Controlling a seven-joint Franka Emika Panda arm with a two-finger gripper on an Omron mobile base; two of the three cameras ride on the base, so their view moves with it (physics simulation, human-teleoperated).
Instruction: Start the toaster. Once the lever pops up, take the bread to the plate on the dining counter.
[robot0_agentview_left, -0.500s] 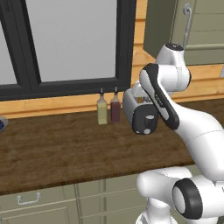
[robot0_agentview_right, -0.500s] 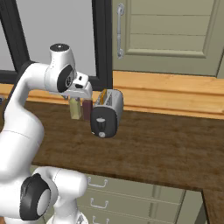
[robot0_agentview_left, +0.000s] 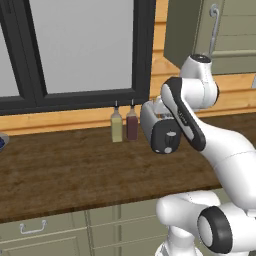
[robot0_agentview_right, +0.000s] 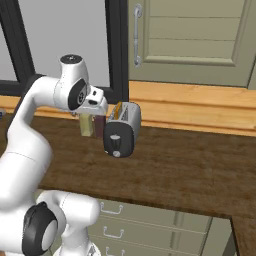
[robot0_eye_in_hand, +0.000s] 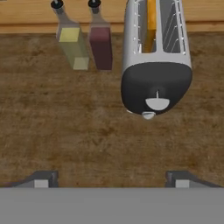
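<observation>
Toaster (robot0_eye_in_hand: 156, 61) one, bottles (robot0_eye_in_hand: 72, 41) two, bread (robot0_eye_in_hand: 151, 24) one

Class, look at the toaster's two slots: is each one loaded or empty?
One slot of the toaster holds an orange-tan slice; the other slot shows bare wire guides, so it is empty.

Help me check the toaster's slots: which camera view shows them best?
The hand view: it looks down into both slots of the toaster, one holding an orange-tan slice. The right base view shows its black end panel and top edge; the left base view shows mostly the end panel, beside the arm.
</observation>
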